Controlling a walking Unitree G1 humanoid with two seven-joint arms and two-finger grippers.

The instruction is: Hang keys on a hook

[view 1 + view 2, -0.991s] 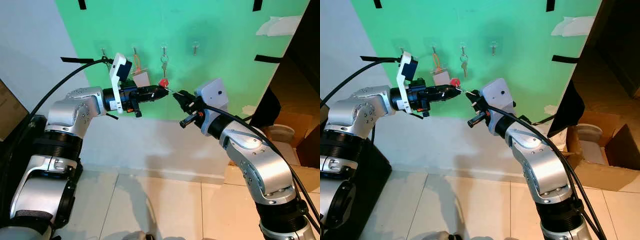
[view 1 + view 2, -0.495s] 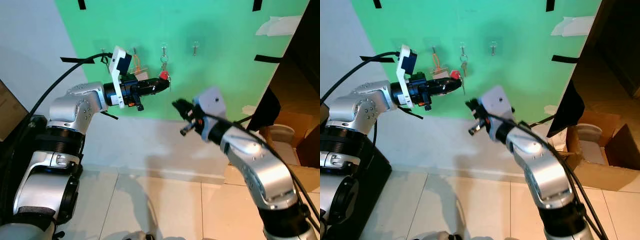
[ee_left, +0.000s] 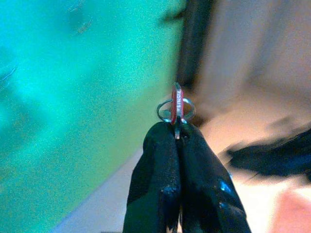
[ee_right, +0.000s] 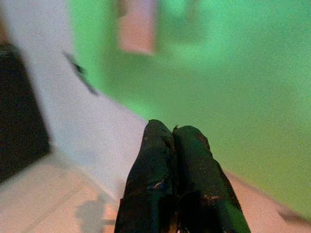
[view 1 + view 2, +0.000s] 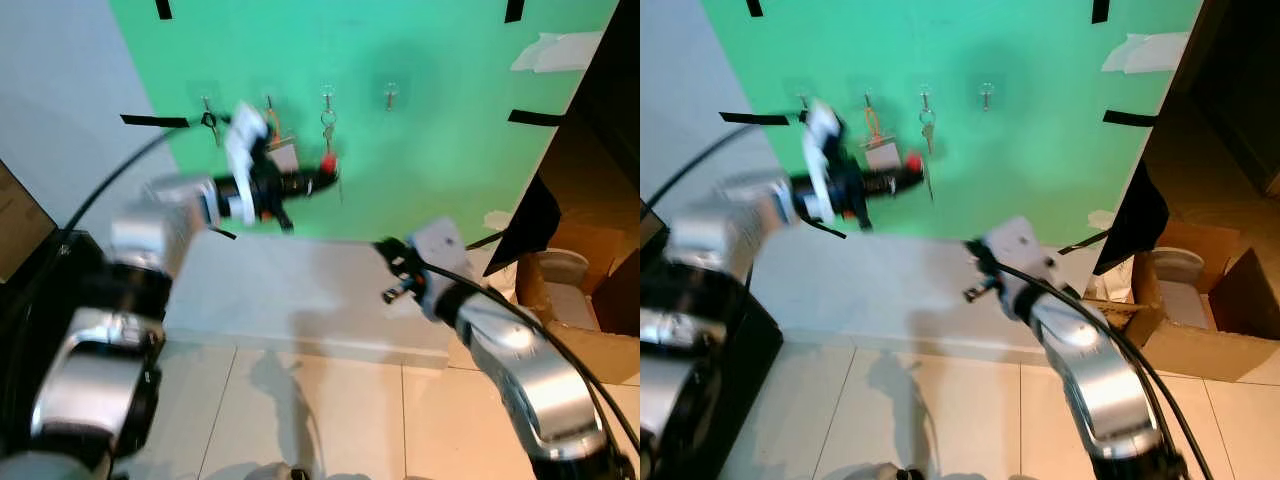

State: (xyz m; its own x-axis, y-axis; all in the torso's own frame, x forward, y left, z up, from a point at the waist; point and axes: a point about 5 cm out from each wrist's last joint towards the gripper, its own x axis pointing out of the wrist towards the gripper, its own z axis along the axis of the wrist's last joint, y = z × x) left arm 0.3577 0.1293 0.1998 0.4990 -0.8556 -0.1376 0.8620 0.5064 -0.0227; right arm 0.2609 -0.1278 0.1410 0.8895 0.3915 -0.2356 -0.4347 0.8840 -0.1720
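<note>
L gripper (image 3: 178, 138): fingers pinched tight on red-tagged key (image 3: 176, 104) w/ ring, held up near green board (image 5: 430, 120), just beside hook (image 5: 327, 98) w/ keys already hanging. L arm raised, blurred. R gripper (image 4: 174, 133): fingers pressed together, nothing held, arm low, well apart from hooks. Cardboard box (image 5: 1185, 315): contents unclear.

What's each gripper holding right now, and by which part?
The left gripper pinches the red-headed key at the base of its head, by the ring. The right gripper is shut on nothing.

Four hooks (image 5: 327, 97), two claws (image 5: 322, 183).
</note>
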